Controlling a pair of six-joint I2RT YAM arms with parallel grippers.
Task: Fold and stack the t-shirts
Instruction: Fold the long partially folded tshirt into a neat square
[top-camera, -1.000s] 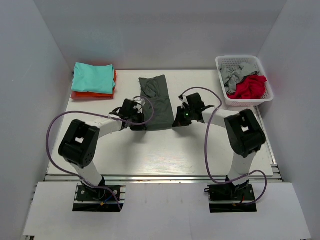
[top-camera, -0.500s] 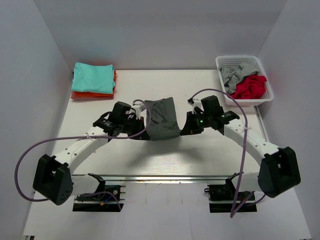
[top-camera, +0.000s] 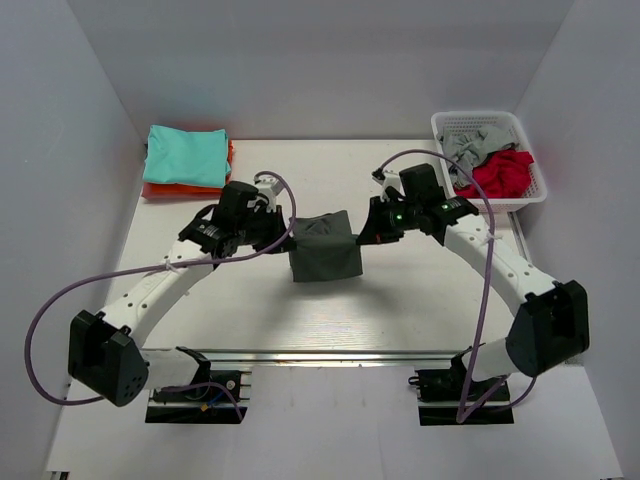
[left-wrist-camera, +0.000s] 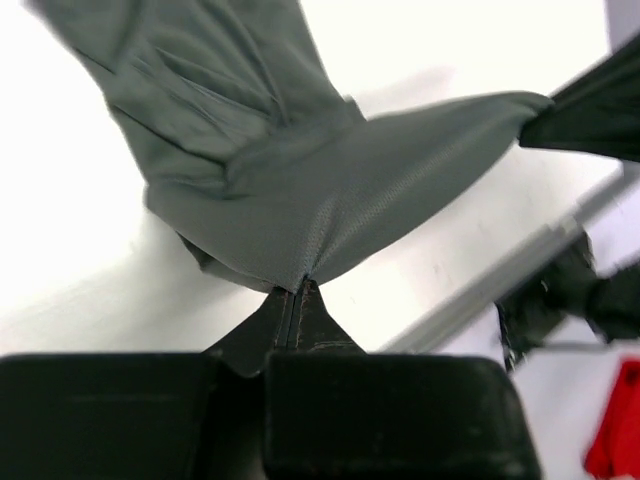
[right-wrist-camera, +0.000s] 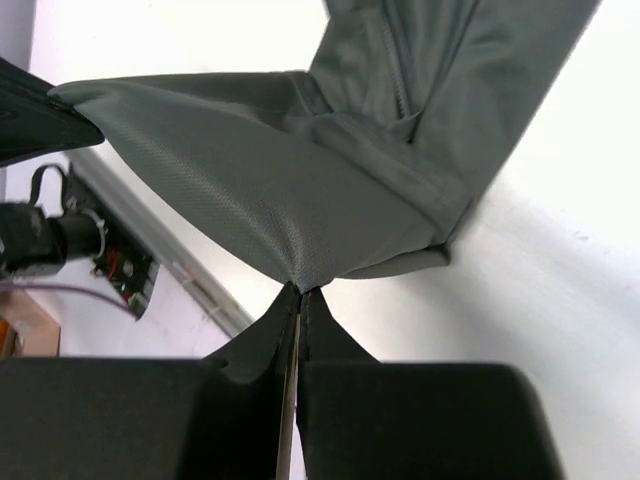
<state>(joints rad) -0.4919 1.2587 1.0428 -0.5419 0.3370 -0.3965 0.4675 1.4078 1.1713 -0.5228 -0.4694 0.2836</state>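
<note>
Your left claw (top-camera: 287, 234) and right claw (top-camera: 364, 235), seen from above, were each pinched shut on a corner of the dark grey t-shirt (top-camera: 325, 260). They held one edge of it stretched between them above the middle of the table (top-camera: 420, 300). A teal t-shirt (top-camera: 185, 155) lay on an orange t-shirt (top-camera: 160, 188) at the far left corner. The basket (top-camera: 478, 119) at the far right held a light grey t-shirt (top-camera: 465, 150) and a red t-shirt (top-camera: 497, 175), well apart from the work.

From the left wrist, the left claw (left-wrist-camera: 298, 295) had its fingers fully closed with only a thin fold of cloth nipped at the tips. The dark grey t-shirt (left-wrist-camera: 300, 190) ran across to the right claw (left-wrist-camera: 590, 100) and trailed down onto the table.

From the right wrist, the right claw (right-wrist-camera: 302, 295) looked much the same: closed on a small peak of cloth, with the dark grey t-shirt (right-wrist-camera: 340, 190) sagging a little between the two grips.

I judged you were mid-fold. To do it well:
- Hold both claws level and the same distance apart, so the edge stays straight.
- Move them together, since both grips were shallow and could slip.
- Lay the held edge squarely over the part on the table.
- Let go only once the cloth lies flat.
</note>
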